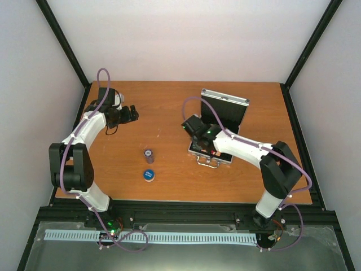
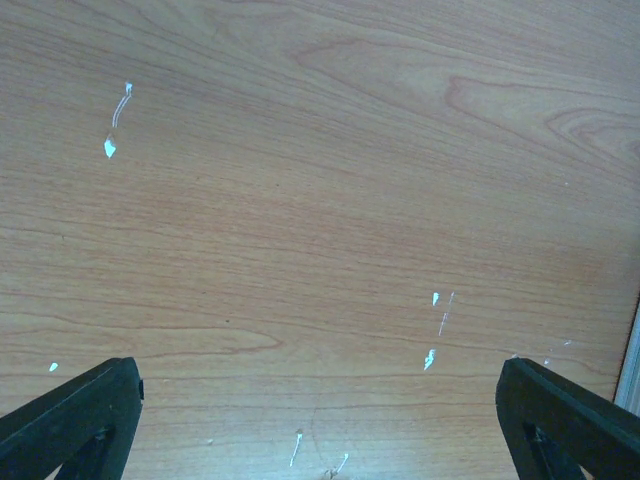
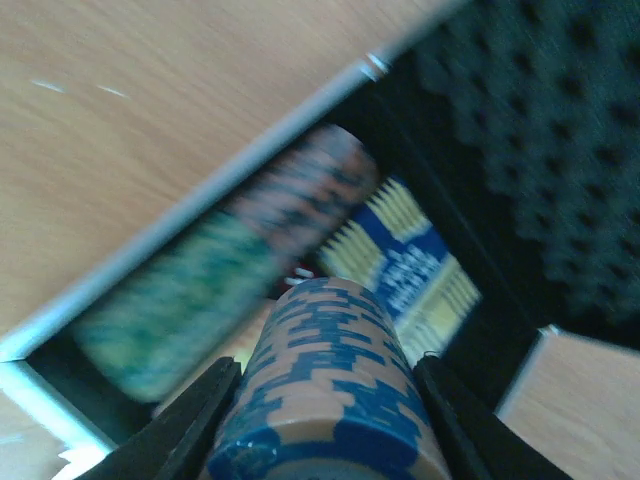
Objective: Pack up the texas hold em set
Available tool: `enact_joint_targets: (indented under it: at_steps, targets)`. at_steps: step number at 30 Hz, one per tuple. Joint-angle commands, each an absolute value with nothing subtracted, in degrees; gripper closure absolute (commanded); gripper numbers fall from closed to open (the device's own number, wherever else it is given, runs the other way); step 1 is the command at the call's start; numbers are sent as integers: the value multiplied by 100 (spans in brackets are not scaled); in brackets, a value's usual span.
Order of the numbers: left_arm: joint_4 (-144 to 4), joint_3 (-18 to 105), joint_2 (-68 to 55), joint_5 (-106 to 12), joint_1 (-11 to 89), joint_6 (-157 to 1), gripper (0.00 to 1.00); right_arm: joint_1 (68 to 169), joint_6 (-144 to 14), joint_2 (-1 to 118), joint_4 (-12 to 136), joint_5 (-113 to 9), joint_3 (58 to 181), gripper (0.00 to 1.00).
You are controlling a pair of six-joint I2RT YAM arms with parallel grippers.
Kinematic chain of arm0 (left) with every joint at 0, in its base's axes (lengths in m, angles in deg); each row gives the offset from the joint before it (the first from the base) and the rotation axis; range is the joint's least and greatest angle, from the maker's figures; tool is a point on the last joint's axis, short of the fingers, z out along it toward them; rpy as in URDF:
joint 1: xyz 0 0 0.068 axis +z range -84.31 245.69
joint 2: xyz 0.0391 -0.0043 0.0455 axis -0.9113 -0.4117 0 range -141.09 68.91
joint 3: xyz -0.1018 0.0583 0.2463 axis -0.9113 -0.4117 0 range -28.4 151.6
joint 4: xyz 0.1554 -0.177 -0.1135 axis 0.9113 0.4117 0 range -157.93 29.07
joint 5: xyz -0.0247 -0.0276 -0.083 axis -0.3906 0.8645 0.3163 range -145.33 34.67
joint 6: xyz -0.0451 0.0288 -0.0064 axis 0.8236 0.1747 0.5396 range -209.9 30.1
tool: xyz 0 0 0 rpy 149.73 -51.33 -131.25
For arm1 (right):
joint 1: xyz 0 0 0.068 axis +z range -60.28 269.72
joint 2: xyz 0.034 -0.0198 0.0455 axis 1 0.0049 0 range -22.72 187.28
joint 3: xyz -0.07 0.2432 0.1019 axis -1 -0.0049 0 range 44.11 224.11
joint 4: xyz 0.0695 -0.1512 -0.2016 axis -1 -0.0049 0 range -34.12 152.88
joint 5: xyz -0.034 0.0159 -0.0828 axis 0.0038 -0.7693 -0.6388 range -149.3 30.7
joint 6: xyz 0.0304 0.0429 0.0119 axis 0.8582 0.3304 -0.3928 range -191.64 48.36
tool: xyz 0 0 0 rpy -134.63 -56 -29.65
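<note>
1. Your right gripper (image 3: 328,405) pinched a blue-and-orange chip stack (image 3: 320,340) between its jaws, just above the open silver case (image 1: 223,158).
2. The case sat toward the right edge of the table (image 1: 169,113), with its lid (image 1: 225,110) raised on the far side.
3. Inside lay a green chip stack (image 3: 165,310), a reddish chip stack (image 3: 300,195) and a blue-and-yellow card box (image 3: 400,260), all blurred.
4. Your left gripper (image 2: 320,410) hung over bare wood near the far left corner, jaws spread wide.
5. A short chip stack (image 1: 149,153) stood mid-table, and the round blue disc (image 1: 149,175) lay just beside it toward the near edge.

Lab test cell — white panels (image 1: 169,39) (black framing (image 1: 61,39)) around table (image 1: 169,107).
</note>
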State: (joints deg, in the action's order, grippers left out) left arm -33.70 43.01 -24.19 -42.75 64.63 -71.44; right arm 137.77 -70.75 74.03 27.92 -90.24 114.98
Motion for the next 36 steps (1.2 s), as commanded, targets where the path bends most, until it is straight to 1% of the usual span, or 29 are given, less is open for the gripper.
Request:
enact_joint_targets:
  at_steps: [1, 7, 15, 24, 30, 32, 33, 35, 36]
  targets:
    - [-3533, 4563, -2559, -4133, 6507, -7037, 0, 13201, -7311, 7243, 3508, -9834, 11164, 86]
    - [-3516, 4680, -2734, -4072, 6509, -7053, 0, 12559, -7664, 7469, 3875, -10092, 11010, 86]
    - [-3520, 4692, -2820, -4073, 6507, -7043, 0, 12045, -7822, 7715, 4053, -9876, 10752, 86]
    - [-3546, 4675, -2879, -4107, 6512, -7004, 0, 11721, -7875, 7892, 4440, -9720, 10462, 85]
    - [-3527, 4707, -2909, -4149, 6507, -7020, 0, 11671, -7866, 8091, 4726, -9802, 10357, 81]
    - [-3533, 4701, -2922, -4162, 6508, -7026, 0, 11647, -7867, 8158, 4789, -9796, 10344, 77]
    - [-3529, 4706, -2934, -4162, 6508, -7033, 0, 11639, -7855, 8195, 4801, -9806, 10344, 72]
    - [-3513, 4709, -2966, -4160, 6507, -7032, 0, 11635, -7782, 8198, 4761, -9844, 10346, 57]
    - [-3507, 4725, -2970, -4162, 6512, -7037, 0, 11641, -7731, 8154, 4721, -9850, 10345, 52]
